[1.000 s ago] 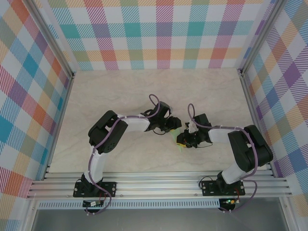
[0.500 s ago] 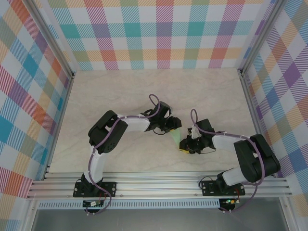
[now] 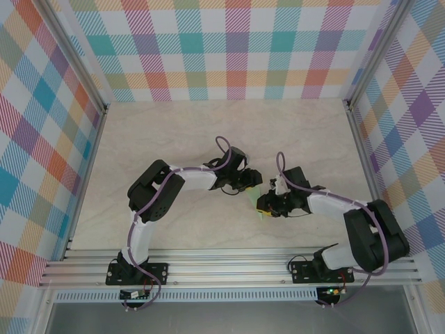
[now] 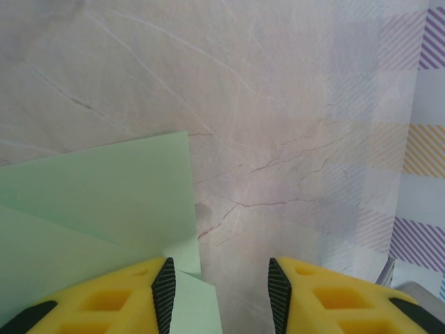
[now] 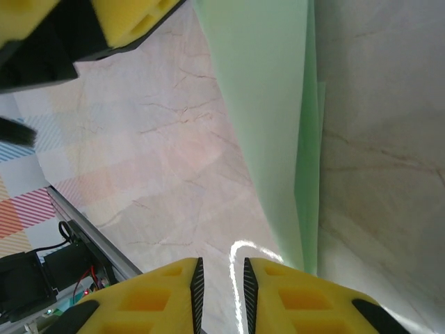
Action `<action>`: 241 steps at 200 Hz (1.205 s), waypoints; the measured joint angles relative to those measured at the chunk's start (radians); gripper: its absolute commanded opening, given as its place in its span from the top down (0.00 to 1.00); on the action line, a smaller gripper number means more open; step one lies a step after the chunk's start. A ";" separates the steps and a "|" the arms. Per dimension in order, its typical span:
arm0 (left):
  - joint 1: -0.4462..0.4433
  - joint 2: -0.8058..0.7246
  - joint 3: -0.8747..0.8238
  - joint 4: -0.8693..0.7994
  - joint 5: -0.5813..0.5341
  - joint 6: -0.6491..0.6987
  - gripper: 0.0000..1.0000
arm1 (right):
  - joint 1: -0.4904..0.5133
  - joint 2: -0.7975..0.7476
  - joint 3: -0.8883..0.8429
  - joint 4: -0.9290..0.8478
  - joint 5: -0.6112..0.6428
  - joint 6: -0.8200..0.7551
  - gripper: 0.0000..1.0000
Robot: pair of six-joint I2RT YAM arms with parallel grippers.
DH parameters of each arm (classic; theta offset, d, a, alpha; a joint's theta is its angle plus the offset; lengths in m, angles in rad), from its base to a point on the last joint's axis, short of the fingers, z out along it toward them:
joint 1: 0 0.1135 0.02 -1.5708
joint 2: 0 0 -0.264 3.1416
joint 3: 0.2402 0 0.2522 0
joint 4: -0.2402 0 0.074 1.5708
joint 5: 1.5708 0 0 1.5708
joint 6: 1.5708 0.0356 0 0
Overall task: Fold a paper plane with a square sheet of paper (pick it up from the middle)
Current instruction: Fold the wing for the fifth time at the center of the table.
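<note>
The square sheet of paper (image 3: 257, 195) is pale mint green and folded into a long narrow shape. It lies on the marbled table between my two grippers. My left gripper (image 3: 252, 184) stands open at its far end. In the left wrist view that left gripper (image 4: 221, 278) has its left finger on the paper (image 4: 97, 188), with the paper's edge partway between the pads. My right gripper (image 3: 267, 204) is at the near end. In the right wrist view the right gripper (image 5: 221, 278) has its jaws a narrow gap apart, and bare table shows between them. The paper (image 5: 264, 104) passes under its right finger.
Plaid walls (image 3: 236, 49) close the table on three sides. An aluminium rail (image 3: 229, 268) with both arm bases runs along the near edge. The left gripper's yellow finger (image 5: 132, 17) hangs close above the paper. Bare tabletop (image 3: 174, 132) stretches to the far side.
My right arm's elbow has swung out to the right and its gripper has shifted slightly along the paper. Its jaws have parted a little. The left arm has not moved.
</note>
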 measured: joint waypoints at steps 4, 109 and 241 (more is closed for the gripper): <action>0.000 0.000 0.000 0.000 0.000 0.000 0.57 | 0.002 0.015 0.003 0.005 0.000 0.000 0.77; -0.005 -0.005 0.015 -0.030 0.000 0.020 0.48 | -0.004 0.117 -0.001 0.026 -0.002 -0.023 0.87; -0.073 -0.111 -0.070 -0.039 -0.012 -0.032 0.42 | -0.003 0.116 -0.003 0.026 0.004 -0.021 0.89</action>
